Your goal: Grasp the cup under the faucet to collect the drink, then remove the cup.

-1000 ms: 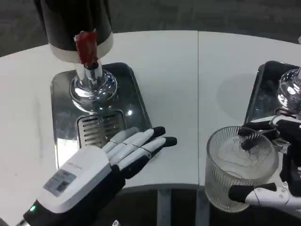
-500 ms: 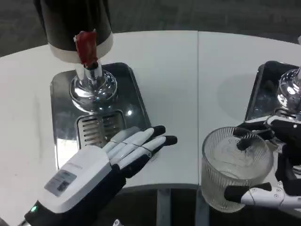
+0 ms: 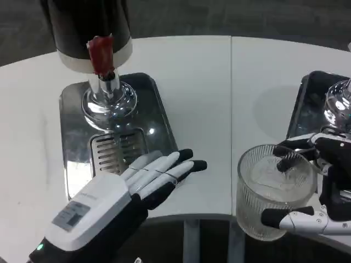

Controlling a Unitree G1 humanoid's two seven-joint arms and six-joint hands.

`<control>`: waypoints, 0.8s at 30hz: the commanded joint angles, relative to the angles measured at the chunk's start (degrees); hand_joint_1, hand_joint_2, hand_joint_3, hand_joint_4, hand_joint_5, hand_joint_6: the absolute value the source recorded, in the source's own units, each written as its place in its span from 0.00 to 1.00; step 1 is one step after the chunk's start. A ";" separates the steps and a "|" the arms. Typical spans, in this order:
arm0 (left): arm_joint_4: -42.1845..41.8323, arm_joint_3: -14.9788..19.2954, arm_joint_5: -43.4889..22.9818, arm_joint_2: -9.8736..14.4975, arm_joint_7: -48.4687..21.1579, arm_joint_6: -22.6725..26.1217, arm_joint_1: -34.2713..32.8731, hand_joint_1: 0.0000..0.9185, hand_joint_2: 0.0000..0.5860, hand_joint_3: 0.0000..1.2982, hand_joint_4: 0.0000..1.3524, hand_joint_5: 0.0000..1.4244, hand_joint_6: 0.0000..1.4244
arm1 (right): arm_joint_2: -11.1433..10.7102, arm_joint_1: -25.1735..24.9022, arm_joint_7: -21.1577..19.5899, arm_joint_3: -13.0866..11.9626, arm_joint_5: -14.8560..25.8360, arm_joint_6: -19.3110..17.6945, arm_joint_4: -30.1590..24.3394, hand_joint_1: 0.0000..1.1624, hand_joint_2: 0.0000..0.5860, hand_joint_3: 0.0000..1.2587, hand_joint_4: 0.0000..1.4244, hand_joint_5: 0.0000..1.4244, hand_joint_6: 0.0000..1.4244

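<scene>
The cup [image 3: 276,194], a clear ribbed glass, is at the lower right of the frame, over the near edge of the white bench [image 3: 219,109]. The right hand [image 3: 315,186] grips it: one black-tipped finger hooks over the far rim into the glass, and another wraps round the near side low on the wall. The glass is held up in the air, not resting on the bench.

At the upper left stands the dark drink dispenser [image 3: 85,24] with a pale band round its base and a red tap handle [image 3: 100,53]. Below the handle the chrome faucet [image 3: 108,93] rises from a rounded shiny foot. It stands on a steel drip tray [image 3: 156,118], which has a slotted grate [image 3: 118,149] in its near part.

The left hand [image 3: 140,181] lies at the lower left to centre, palm down, fingers straight and slightly spread, holding nothing. Its fingers reach over the near right corner of the tray, just beside the grate, so it lies between the cup and the space below the faucet.

At the right edge of the frame a second dark tray [image 3: 307,104] carries another chrome fitting [image 3: 340,107], just behind the right hand. A seam [image 3: 231,82] runs down the bench top between the two trays.
</scene>
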 commanded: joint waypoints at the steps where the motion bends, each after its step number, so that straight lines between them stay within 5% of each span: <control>1: -0.48 -0.25 0.31 -0.35 -0.56 0.69 0.22 0.00 0.06 0.09 0.00 0.03 0.00 | 0.09 -0.65 -0.84 -0.02 0.45 -1.99 0.08 0.68 0.22 0.70 0.71 0.88 0.94; 24: -0.74 0.24 0.34 -0.14 -0.49 0.50 -0.03 0.00 0.06 0.09 0.00 0.03 0.00 | 0.18 -0.20 -0.74 -0.33 0.56 -2.00 -0.90 0.68 0.22 0.70 0.71 0.88 0.94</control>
